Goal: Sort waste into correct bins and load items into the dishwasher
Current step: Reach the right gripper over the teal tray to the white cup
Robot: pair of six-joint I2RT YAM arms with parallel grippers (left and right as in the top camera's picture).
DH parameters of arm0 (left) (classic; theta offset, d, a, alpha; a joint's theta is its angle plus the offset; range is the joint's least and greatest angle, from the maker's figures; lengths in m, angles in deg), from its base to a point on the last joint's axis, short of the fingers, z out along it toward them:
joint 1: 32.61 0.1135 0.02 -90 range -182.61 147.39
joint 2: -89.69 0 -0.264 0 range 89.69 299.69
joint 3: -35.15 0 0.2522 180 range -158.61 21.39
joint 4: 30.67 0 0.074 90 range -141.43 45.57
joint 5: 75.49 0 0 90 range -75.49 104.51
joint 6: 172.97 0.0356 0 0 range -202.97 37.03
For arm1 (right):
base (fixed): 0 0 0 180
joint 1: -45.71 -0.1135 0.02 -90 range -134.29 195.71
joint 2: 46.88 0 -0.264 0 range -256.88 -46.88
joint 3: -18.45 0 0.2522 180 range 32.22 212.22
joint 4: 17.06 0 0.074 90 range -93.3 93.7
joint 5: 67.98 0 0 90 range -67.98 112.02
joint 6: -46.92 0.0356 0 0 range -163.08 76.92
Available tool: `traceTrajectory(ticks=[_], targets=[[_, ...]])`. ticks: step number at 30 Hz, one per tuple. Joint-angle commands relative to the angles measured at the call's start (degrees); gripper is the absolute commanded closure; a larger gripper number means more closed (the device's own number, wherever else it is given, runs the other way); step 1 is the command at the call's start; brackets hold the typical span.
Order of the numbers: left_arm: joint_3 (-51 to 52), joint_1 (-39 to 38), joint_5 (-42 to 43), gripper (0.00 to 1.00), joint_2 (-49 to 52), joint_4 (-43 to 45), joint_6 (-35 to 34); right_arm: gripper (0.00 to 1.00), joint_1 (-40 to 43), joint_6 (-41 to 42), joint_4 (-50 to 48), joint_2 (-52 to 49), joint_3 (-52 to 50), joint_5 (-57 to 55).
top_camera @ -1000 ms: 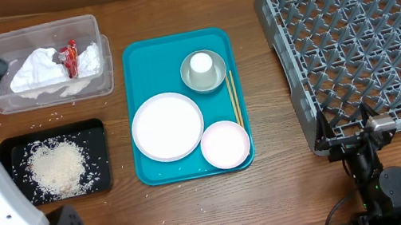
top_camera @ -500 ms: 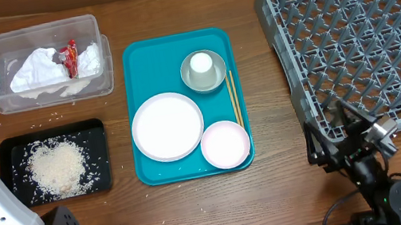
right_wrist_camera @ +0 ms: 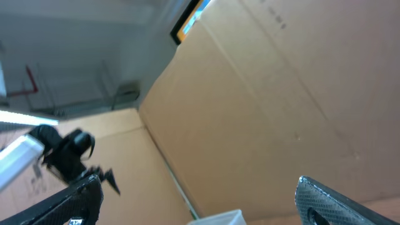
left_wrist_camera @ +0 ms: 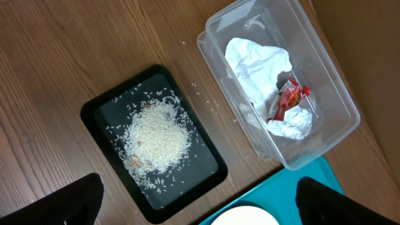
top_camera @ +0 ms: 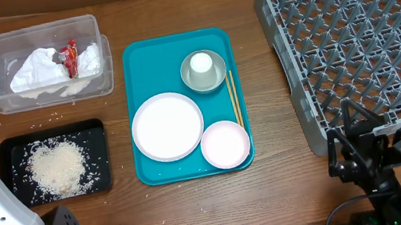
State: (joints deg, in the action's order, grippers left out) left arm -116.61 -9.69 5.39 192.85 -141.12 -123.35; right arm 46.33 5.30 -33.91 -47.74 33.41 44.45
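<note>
Teal plastic tray (top_camera: 140, 114) at frame centre carries the small white cup (top_camera: 201, 64) inside the pale grey-green bowl (top_camera: 216, 81); the grey dish rack (top_camera: 357, 31) fills the upper right. Left fingers (left_wrist_camera: 75, 200) and right fingers (right_wrist_camera: 325, 200) gape wide, empty. Lifting the cup out first seems wisest.

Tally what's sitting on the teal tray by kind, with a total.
Plates: 2 (large plate, small plate)
Bowl: 1
Cup: 1
Chopsticks: 2
Total: 6
</note>
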Motion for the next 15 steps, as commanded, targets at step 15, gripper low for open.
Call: traceTrajectory(ticks=[15], targets=[[0.3,-0.1,0.2,0.0,0.6,-0.1,-0.8,0.0,-0.2,-15.6,25.2,-29.2,32.7,9.6]])
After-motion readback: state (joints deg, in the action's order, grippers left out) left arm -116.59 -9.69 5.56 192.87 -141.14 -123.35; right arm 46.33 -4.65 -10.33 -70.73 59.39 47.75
